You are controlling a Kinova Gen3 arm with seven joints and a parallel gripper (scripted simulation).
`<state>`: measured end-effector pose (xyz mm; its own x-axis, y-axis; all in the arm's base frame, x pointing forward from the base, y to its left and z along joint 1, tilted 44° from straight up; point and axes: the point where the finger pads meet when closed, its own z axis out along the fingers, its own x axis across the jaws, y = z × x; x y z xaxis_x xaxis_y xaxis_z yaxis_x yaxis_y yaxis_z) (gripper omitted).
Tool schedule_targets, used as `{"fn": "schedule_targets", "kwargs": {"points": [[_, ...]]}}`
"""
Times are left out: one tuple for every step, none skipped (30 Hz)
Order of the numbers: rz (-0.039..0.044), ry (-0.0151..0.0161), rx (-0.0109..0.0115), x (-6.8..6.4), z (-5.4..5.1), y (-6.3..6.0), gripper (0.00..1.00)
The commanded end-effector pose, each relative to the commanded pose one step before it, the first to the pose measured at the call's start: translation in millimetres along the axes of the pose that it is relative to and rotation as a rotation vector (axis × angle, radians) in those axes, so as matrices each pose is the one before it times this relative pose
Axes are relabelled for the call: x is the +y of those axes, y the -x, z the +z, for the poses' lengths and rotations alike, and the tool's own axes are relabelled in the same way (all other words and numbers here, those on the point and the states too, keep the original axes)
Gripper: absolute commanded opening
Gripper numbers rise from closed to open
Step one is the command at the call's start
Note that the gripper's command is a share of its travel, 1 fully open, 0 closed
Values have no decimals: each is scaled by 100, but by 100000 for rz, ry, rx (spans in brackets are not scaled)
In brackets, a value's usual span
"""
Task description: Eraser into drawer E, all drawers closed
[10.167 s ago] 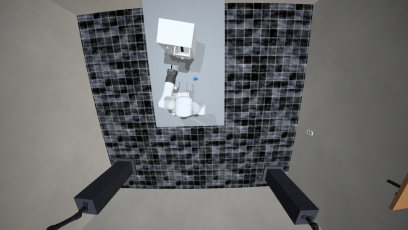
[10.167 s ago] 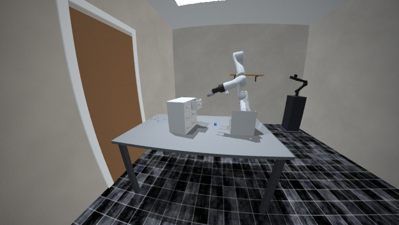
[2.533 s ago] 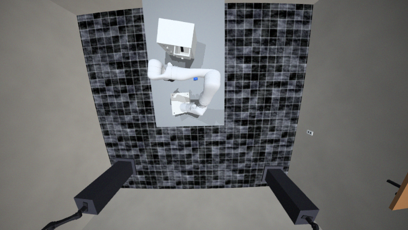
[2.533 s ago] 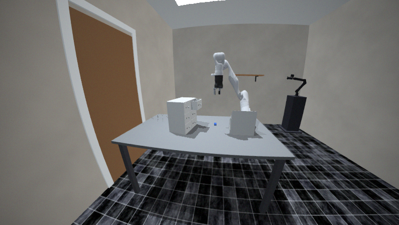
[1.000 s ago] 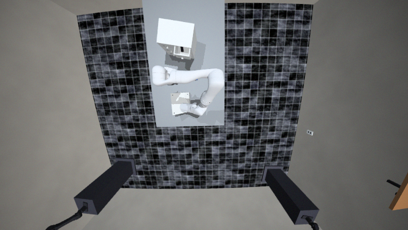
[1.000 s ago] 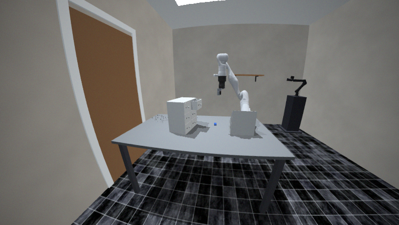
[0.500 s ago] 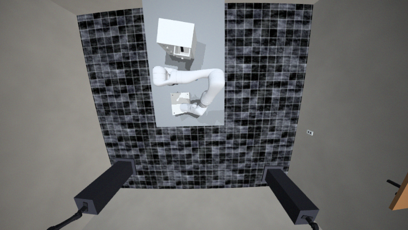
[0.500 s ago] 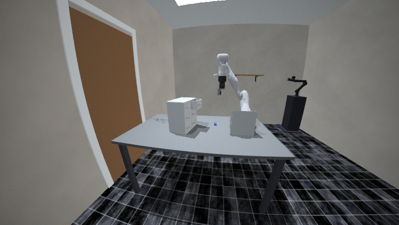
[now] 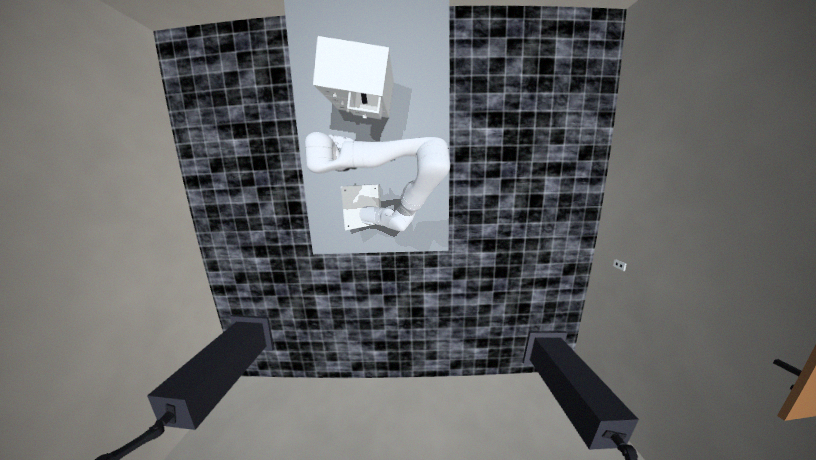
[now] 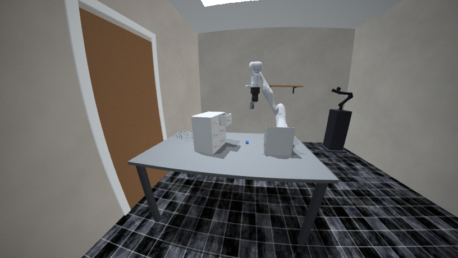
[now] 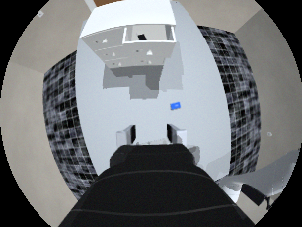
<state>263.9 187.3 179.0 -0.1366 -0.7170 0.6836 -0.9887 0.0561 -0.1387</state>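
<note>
In the view from above: at one end of the grey table (image 9: 425,114) (image 10: 230,166) (image 11: 202,94), a white chest (image 9: 351,65) (image 10: 202,133) (image 11: 128,15), upright, with one pulled-out drawer (image 9: 364,112) (image 10: 228,119) (image 11: 150,41). Inside this drawer, a narrow dark piece (image 9: 364,98) (image 11: 142,37), of kind not possible to tell. Near to the other end, a pale base block (image 9: 345,190) (image 10: 279,141), and from it, bent across the table, the white arm (image 9: 382,153) (image 10: 268,91) (image 11: 281,175). Below the arm's end, fingers hidden from this side.

In the exterior view: high over the table, between the chest and the base block, the gripper (image 10: 252,105) (image 11: 151,131), pointing downward and well apart from the chest. On the table top, also between chest and base block, a small blue block (image 10: 247,142) (image 11: 175,106), lying alone, apart from both; by its look, the eraser, and so outside of any drawer.

In the wrist view: gripper fully open, with bare space between the two fingers. Ahead of them and a little to the picture's right, the blue block. Farther, the chest front, with two columns of three drawers; the upper right one out, the other five seemingly in. Letters on the fronts: too small to read.

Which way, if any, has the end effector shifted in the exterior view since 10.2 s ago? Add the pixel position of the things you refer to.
Yes: the end effector (image 10: 251,105) (image 11: 151,131) now points down, farther right of the chest (image 10: 202,133) (image 11: 129,17).
</note>
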Motion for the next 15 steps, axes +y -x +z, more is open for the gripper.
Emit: {"fn": "schedule_targets", "kwargs": {"points": [[-14, -77, -132, 5, -55, 19, 100], [0, 0, 0, 0, 0, 0, 100], [0, -4, 0, 0, 0, 0, 100], [0, -27, 1, -2, 2, 0, 100], [1, -72, 1, -4, 6, 0, 100], [2, -137, 3, -8, 12, 0, 100], [3, -221, 4, -12, 19, 0, 100], [4, -321, 5, -18, 28, 0, 100], [5, -437, 5, -25, 37, -1, 100], [4, -567, 5, -32, 48, 0, 100], [2, -708, 2, -39, 59, 0, 100], [0, 0, 0, 0, 0, 0, 100], [0, 0, 0, 0, 0, 0, 100], [-3, -860, -4, -48, 71, 0, 100], [-10, -1021, -13, -56, 83, 1, 100]]}}
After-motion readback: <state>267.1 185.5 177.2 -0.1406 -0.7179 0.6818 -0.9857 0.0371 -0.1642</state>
